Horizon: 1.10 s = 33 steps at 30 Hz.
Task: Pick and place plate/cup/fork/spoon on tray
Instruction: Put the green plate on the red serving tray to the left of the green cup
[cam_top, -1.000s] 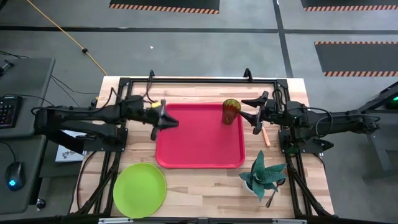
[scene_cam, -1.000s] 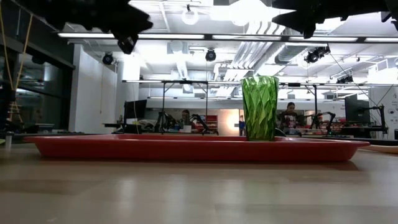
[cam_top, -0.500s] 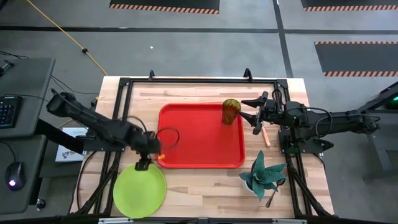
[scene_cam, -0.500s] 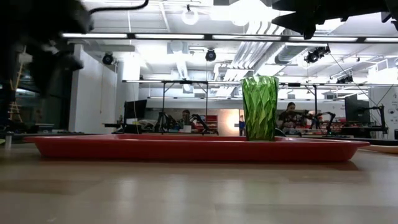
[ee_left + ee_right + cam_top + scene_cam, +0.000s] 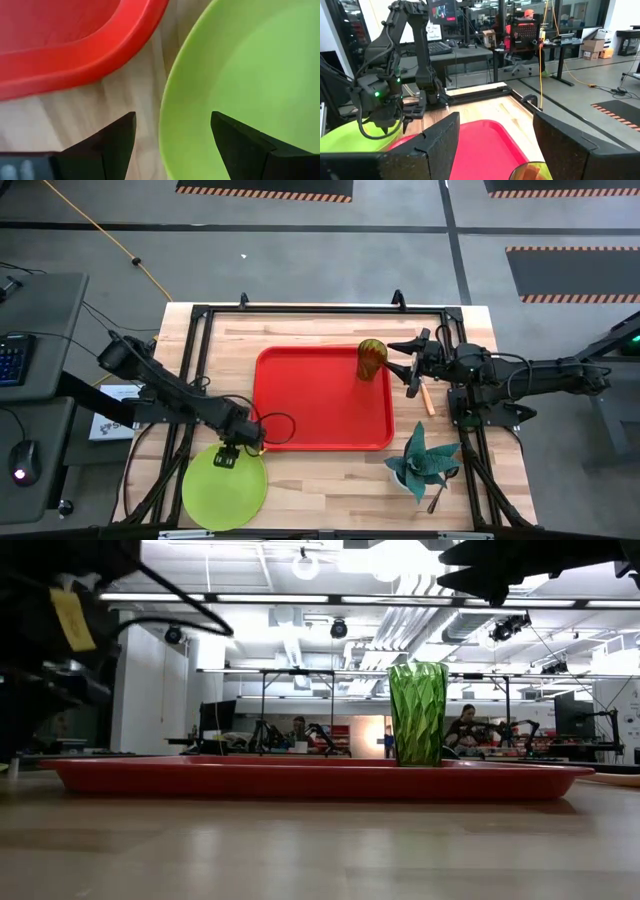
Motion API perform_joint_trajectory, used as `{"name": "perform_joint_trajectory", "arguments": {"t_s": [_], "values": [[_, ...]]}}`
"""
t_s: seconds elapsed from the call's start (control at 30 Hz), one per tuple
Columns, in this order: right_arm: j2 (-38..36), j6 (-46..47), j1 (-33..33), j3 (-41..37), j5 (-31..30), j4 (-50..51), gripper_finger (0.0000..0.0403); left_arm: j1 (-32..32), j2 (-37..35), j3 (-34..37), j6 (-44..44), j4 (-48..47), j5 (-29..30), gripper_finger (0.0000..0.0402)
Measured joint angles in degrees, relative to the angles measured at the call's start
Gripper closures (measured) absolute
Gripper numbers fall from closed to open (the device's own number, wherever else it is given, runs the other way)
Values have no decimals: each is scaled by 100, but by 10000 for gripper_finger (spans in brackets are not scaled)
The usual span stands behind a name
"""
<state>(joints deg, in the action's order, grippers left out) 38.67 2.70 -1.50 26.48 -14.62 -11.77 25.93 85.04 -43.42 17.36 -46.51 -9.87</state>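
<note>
Left hand (image 5: pixel 229 457) now over plate (image 5: pixel 222 488)

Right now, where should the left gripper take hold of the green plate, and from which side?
Probably at the rim nearest the tray. The plate lies flat on the table, so only its thin raised edge offers a hold. The left gripper is open and already straddles that edge, one finger inside and one outside; coming down there from above looks best.
</note>
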Motion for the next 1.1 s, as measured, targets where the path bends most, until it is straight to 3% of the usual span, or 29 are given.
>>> {"name": "perform_joint_trajectory", "arguments": {"t_s": [0.4,0.53,0.77,1.1], "values": [[0,135,0,0,-1,57,158,-246,460,-17,-606,-8,-193,171],[0,136,0,0,-1,64,158,-245,464,-11,-754,-3,-154,227],[0,136,0,0,0,79,158,-246,448,-22,-864,-132,-418,374],[0,133,-2,0,-1,87,158,-428,132,-112,-1016,-276,-774,397]]}}
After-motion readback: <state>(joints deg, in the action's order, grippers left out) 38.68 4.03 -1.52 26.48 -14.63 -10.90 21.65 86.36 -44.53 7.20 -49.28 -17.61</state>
